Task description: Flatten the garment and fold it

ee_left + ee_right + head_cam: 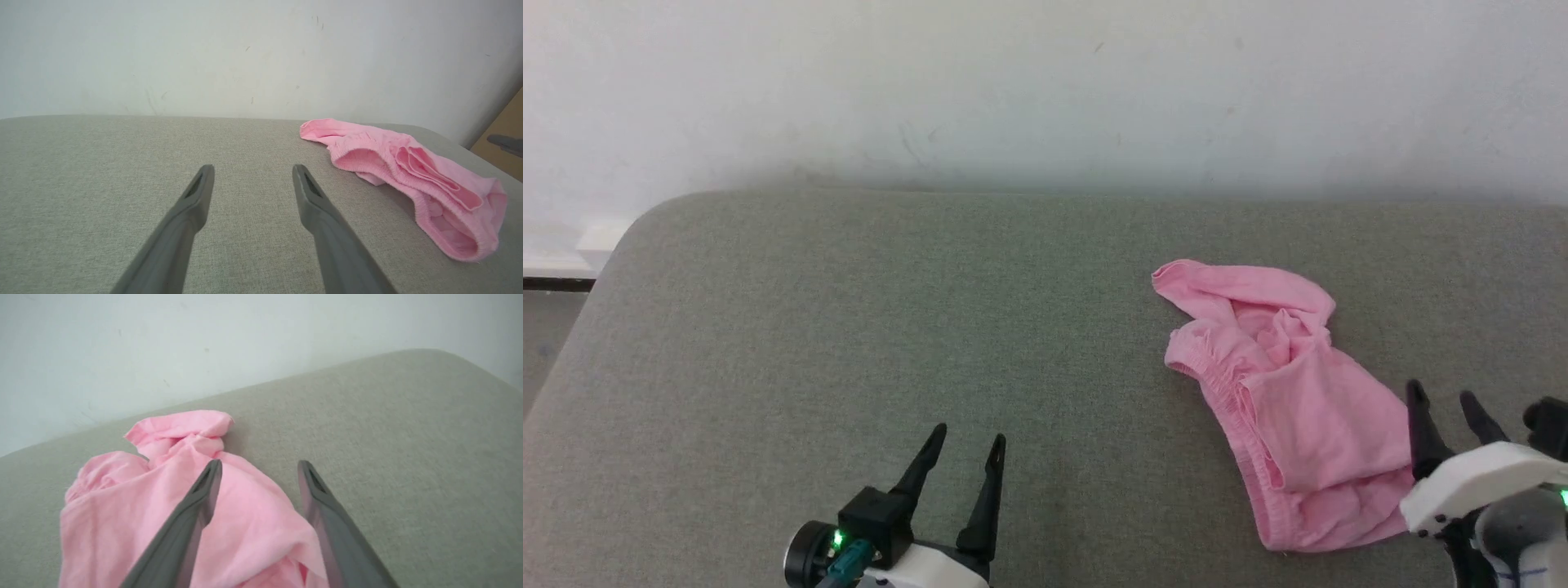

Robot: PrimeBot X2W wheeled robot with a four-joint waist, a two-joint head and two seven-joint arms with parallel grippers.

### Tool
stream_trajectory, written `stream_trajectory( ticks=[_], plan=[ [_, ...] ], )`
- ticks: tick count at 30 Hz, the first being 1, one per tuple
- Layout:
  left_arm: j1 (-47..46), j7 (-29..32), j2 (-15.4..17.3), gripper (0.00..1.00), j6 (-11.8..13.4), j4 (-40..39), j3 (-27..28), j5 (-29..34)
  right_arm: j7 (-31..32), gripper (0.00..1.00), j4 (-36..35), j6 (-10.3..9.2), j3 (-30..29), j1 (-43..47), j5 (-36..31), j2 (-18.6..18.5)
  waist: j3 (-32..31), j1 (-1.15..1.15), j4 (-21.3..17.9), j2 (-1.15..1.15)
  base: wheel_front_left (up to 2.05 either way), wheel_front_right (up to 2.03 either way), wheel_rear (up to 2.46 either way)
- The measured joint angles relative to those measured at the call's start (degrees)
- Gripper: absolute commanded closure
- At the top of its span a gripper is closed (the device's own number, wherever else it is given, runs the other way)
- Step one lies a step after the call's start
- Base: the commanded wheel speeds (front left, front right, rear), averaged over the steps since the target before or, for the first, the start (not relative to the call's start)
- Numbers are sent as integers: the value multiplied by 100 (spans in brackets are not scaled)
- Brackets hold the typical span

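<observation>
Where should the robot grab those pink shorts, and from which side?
Probably the gathered waistband: its thick rim lies exposed along the left edge of the crumpled shorts. Come from the left with the open left gripper, which faces that gaping rim.

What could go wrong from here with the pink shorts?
1. The garment lies bunched, its layers doubled. The open right gripper, over its edge, may pinch several layers and lift a clump.
2. The left gripper is open over the bare grey surface, apart from the garment. A one-armed pull would likely drag it, not flatten it.
</observation>
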Motion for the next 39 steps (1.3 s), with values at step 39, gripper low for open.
stream_trajectory(
  ticks=[39],
  plan=[
    [-2900,2580,-569,1,-524,1780,-3518,-2303,-1360,0,-1589,1,501,375,-1159,22,1011,1,-928,0,0,0,0]
  ],
)
